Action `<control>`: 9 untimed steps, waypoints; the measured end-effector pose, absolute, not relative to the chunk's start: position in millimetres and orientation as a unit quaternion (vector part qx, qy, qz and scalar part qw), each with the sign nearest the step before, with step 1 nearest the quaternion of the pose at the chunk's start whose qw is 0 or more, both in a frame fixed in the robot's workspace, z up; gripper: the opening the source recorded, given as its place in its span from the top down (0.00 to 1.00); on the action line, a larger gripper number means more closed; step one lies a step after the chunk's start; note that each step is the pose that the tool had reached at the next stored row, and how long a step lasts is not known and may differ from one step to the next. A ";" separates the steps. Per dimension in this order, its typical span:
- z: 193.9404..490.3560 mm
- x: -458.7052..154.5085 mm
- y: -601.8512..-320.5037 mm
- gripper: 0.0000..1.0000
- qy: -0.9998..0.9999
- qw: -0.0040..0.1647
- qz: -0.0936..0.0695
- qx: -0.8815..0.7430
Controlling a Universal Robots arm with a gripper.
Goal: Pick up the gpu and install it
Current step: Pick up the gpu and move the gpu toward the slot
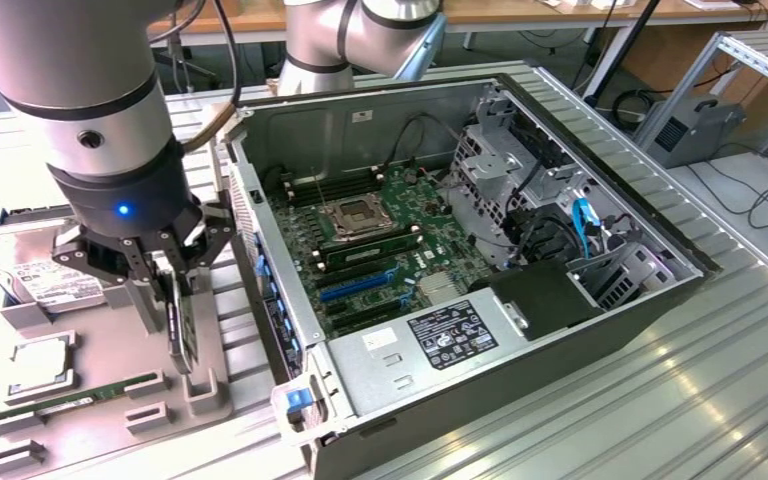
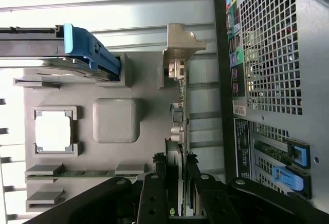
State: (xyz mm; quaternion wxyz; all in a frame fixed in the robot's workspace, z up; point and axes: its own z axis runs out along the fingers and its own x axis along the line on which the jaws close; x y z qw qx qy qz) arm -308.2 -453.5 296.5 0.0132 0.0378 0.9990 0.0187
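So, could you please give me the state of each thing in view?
gripper: shut on the gpu.
gpu: standing on edge in the tray.
hard drive: resting in the tray.
RAM stick: lying in the tray.
computer case: open, side panel off.
blue expansion slots: empty.

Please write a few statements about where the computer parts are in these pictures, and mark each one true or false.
1. The gpu stands on its edge in the gray tray, with the gripper at it. True.
2. The computer case is closed by a side panel. False: it lies open, and the motherboard is visible.
3. The RAM stick lies in the tray. True.
4. The hard drive is mounted inside the case. False: it rests on the tray, to the exterior view's left of the case.
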 end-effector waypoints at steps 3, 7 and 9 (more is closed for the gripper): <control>297.7 -308.2 -453.5 0.74 0.999 0.013 0.019 0.038; 299.4 -308.2 -453.5 0.74 0.999 0.013 0.019 0.038; 300.2 -308.2 -453.5 0.74 0.999 0.013 0.019 0.038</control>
